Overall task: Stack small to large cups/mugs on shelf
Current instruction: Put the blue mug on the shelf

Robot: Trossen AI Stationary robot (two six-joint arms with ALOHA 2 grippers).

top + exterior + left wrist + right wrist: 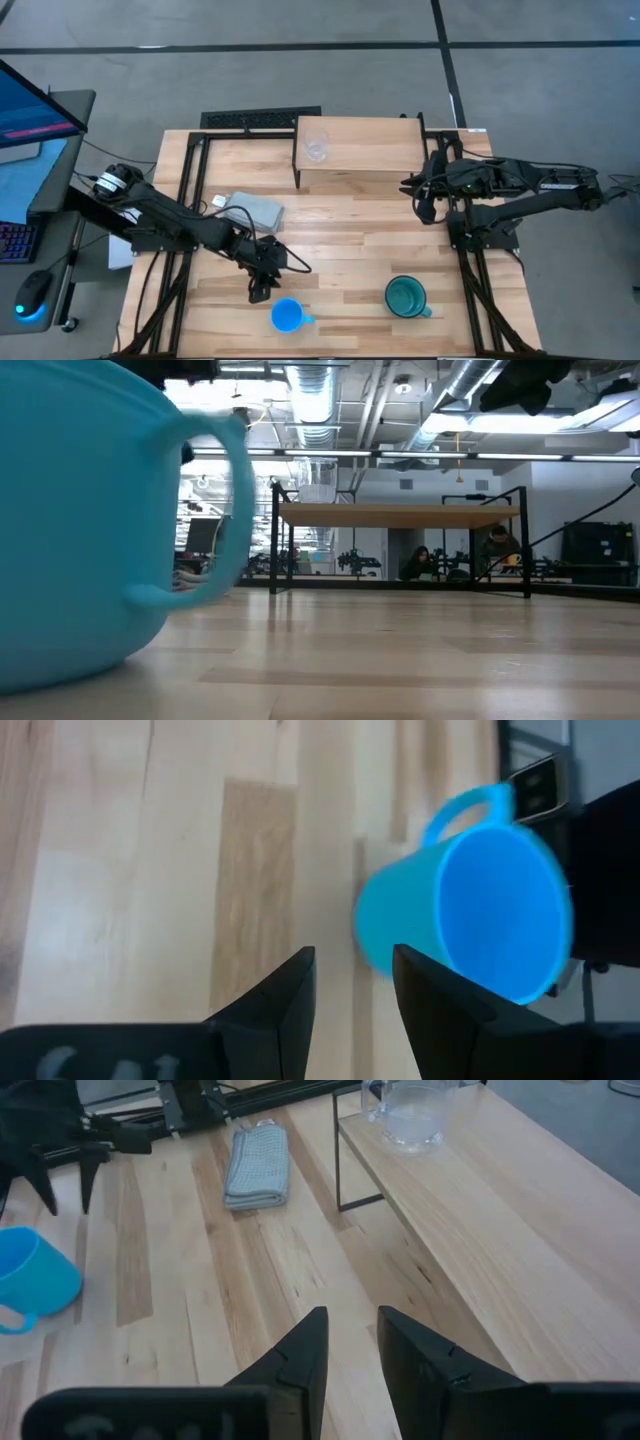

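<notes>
Blue mug [287, 316] low centre, left gripper [258, 288] just above, fingers narrowly parted, empty. Could knock it over if lowered off-centre. Right gripper [421, 196] narrow, idle beside shelf [370, 145].

I see a bright blue mug [287, 316], one flat colour inside and out, and a darker teal-green mug [406, 296]. The small cup [316, 146] on the shelf [370, 150] is clear glass. The shelf's board is pale, smooth wood on black legs; the counter [340, 250] shows striped planks of mixed blond and tan. The folded cloth [252, 210] is light grey. Both arms and their fingers [290, 1000] are black.
</notes>
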